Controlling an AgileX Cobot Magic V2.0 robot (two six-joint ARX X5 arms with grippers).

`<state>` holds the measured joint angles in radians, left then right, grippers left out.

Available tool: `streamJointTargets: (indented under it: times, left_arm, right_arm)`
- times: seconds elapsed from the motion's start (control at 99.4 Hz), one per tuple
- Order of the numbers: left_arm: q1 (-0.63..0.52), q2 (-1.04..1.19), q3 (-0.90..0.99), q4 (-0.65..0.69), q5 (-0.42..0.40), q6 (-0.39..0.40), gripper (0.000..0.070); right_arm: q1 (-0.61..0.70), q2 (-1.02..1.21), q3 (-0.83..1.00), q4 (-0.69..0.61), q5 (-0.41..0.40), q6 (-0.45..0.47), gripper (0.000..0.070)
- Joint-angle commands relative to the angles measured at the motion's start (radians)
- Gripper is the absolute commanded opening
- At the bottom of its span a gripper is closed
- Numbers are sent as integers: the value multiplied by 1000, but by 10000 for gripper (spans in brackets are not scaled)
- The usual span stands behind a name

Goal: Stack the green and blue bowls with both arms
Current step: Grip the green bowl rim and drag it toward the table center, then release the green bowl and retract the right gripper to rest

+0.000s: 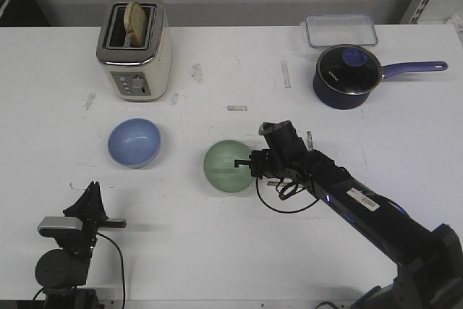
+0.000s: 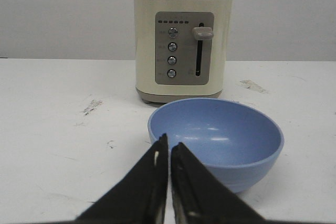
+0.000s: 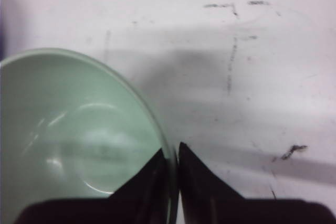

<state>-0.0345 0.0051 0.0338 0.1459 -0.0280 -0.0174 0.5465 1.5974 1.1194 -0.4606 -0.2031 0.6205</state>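
The pale green bowl (image 1: pixel 228 168) is near the table's middle. My right gripper (image 1: pixel 250 163) is shut on its right rim. In the right wrist view the green bowl (image 3: pixel 68 135) has its rim pinched in the right gripper (image 3: pixel 172 153), one finger inside and one outside. The light blue bowl (image 1: pixel 134 142) sits upright on the table to the left, in front of the toaster. My left gripper (image 1: pixel 92 189) is low at the front left, short of the blue bowl. In the left wrist view the left gripper (image 2: pixel 169 142) is shut and empty, just before the blue bowl (image 2: pixel 220 140).
A cream toaster (image 1: pixel 134 47) with a slice of bread stands at the back left, behind the blue bowl; it also shows in the left wrist view (image 2: pixel 182 45). A dark blue lidded saucepan (image 1: pixel 349 74) and a clear lidded container (image 1: pixel 341 30) stand at the back right.
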Motion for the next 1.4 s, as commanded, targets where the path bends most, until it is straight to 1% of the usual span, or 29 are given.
streamJointTargets:
  times: [0.0,0.141,0.302,0.423,0.503,0.523,0.604,0.654,0.684,0.765,0.795,0.835,0.885,0.916,0.946,0.976,1.026,1.087,1.187,1.228,1.268,1.308,1.318,1.389]
  left_arm:
    - [2,-2,-20,12,-2,3,1]
    - [2,-2,-20,12,-2,3,1]
    - [2,-2,-20,13,-2,3,1]
    - [2,-2,-20,12,-2,3,1]
    - [2,-2,-20,12,-2,3,1]
    - [2,-2,-20,12,-2,3,1]
    - [2,-2,-20,12,-2,3,1]
    - [2,-2,-20,12,-2,3,1]
    - [2,-2,-20,12,-2,3,1]
    - [2,-2,-20,12,-2,3,1]
    - [2,-2,-20,12,-2,3,1]
    - [2,-2,-20,12,-2,3,1]
    - [2,-2,-20,12,-2,3,1]
    - [2,-2,-20,12,-2,3,1]
    - [2,-2,-20,12,-2,3,1]
    - [2,-2,-20,12,-2,3,1]
    - [2,-2,-20,12,-2,3,1]
    - [2,-2,-20,12,-2,3,1]
    - [2,-2,-20,12,-2,3,1]
    - [2,-2,-20,12,-2,3,1]
    - [2,-2,-20,13,-2,3,1]
    - [2,-2,-20,12,-2,3,1]
    - [2,-2,-20,12,-2,3,1]
    - [2,-2,-20,12,-2,3,1]
  right_arm:
    - [11,31,20,10,18,27,7]
    - [11,42,20,13,39,38,7]
    - [10,42,20,15,101,47,9]
    - [2,42,20,14,99,45,10]
    - [-1,42,20,17,102,45,29]
    - [-2,42,20,19,101,46,45]
    - [-3,40,20,20,100,46,160]
    - [-3,39,20,25,100,45,215]
    - [-3,39,20,29,100,45,231]
    - [-8,29,20,45,104,45,238]
    - [-11,23,20,51,104,45,257]
    - [-14,10,20,58,110,45,322]
    - [-16,-12,20,64,128,45,438]
    - [-16,-27,20,66,138,40,495]
    - [-18,-44,20,68,153,34,530]
    - [-19,-64,20,68,162,26,543]
    - [-26,-98,19,69,181,-2,543]
    - [-39,-142,17,74,198,-67,542]
    - [-74,-217,2,102,236,-206,539]
    - [-94,-250,-14,127,248,-274,527]
    - [-115,-285,-38,162,258,-344,496]
    - [-138,-323,-71,204,262,-410,431]
    - [-147,-338,-84,220,264,-431,405]
    - [-184,-401,-152,302,264,-496,306]
